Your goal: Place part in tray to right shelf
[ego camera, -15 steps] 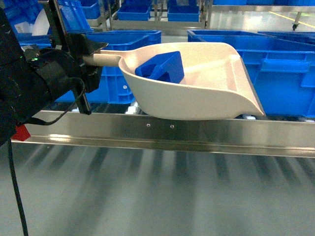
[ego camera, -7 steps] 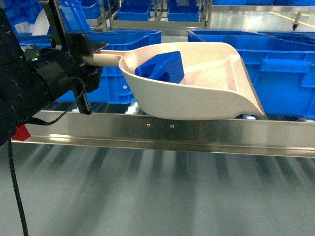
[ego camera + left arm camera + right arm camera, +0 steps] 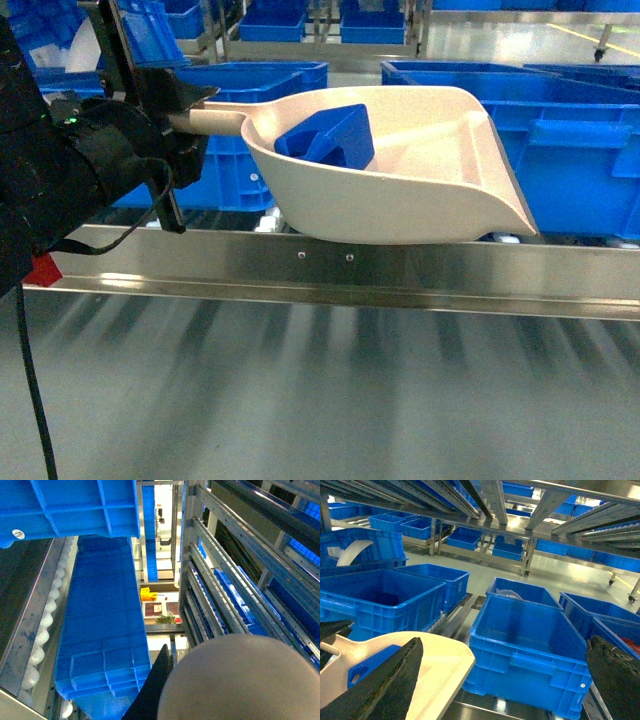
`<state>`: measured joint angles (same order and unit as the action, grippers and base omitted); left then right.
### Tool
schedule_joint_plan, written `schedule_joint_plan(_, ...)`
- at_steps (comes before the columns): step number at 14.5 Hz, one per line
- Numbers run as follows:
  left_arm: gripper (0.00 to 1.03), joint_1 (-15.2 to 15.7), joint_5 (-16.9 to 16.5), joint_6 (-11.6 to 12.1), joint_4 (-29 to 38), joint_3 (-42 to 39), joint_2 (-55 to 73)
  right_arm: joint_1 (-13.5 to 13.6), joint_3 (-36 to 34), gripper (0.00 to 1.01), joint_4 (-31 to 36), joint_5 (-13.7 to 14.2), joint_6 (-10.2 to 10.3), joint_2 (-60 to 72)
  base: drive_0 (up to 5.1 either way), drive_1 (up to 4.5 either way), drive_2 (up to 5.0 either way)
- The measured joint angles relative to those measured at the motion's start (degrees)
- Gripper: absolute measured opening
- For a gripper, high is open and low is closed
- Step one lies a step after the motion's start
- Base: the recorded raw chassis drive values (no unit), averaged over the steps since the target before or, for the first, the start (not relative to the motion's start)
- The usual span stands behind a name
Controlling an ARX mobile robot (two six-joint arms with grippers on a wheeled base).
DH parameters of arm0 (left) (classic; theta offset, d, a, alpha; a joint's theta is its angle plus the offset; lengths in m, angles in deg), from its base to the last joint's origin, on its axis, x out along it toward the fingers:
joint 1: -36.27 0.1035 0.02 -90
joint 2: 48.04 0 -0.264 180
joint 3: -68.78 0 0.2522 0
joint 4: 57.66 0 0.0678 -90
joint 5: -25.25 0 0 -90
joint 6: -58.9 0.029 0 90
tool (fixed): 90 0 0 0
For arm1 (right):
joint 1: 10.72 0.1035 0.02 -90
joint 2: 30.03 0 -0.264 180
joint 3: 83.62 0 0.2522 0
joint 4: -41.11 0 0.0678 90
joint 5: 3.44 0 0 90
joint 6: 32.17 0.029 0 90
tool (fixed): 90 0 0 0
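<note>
The left gripper (image 3: 185, 118) has its black fingers (image 3: 190, 95) closed around the handle of the tray (image 3: 400, 200), holding the cream scoop out level over the right shelf (image 3: 330, 262), its underside just above the shiny front rail with the two screws. Inside the scoop, toward its deep end near the handle, lies the part (image 3: 325, 135), tilted against the back wall. Blue crates (image 3: 590, 150) stand on the rollers directly behind the scoop.

The left wrist camera shows none of that grip: a blurred beige round of the tray (image 3: 240, 680) fills its corner, with a dark finger (image 3: 152, 690) edge, a row of white rollers (image 3: 42, 630) and a blue crate (image 3: 102, 630) running away.

From the right wrist camera, the right gripper (image 3: 505, 680) hangs with its two dark fingers (image 3: 385, 685) spread wide, holding nothing, above the tray (image 3: 440, 670); the part (image 3: 370, 665) peeks out beside one finger, with a big crate (image 3: 525, 650) beyond. The head camera does not show this arm.
</note>
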<state>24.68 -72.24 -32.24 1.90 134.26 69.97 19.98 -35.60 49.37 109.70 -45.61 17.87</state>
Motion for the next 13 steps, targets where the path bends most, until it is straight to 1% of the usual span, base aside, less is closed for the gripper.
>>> schedule_joint_plan(8, 0.12, 0.0, 0.0, 0.0, 0.0, 0.0, 0.0, 0.0, 0.0, 0.98, 0.0, 0.0, 0.0, 0.0, 0.0, 0.0, 0.0)
schedule_joint_plan(9, 0.12, -0.5, 3.4, 0.7, -5.2, -0.2, -1.8, 0.0, 0.0, 0.98, 0.0, 0.0, 0.0, 0.0, 0.0, 0.0, 0.0)
schedule_joint_plan(10, 0.12, -0.8, 9.1, 3.5, -8.7, -2.0, -4.9, 0.0, 0.0, 0.98, 0.0, 0.0, 0.0, 0.0, 0.0, 0.0, 0.0)
schedule_joint_plan(11, 0.12, -0.9, 11.7, 5.0, -7.7, -2.8, -8.3, 0.0, 0.0, 0.98, -0.1, 0.0, 0.0, 0.0, 0.0, 0.0, 0.0)
schedule_joint_plan(12, 0.12, -0.6, 12.1, 5.2, -4.9, -2.4, -9.8, 0.0, 0.0, 0.98, 0.1, 0.0, 0.0, 0.0, 0.0, 0.0, 0.0)
schedule_joint_plan(13, 0.12, -0.2, 12.0, 5.1, -4.0, -1.7, -11.0, 0.0, 0.0, 0.98, 0.1, 0.0, 0.0, 0.0, 0.0, 0.0, 0.0)
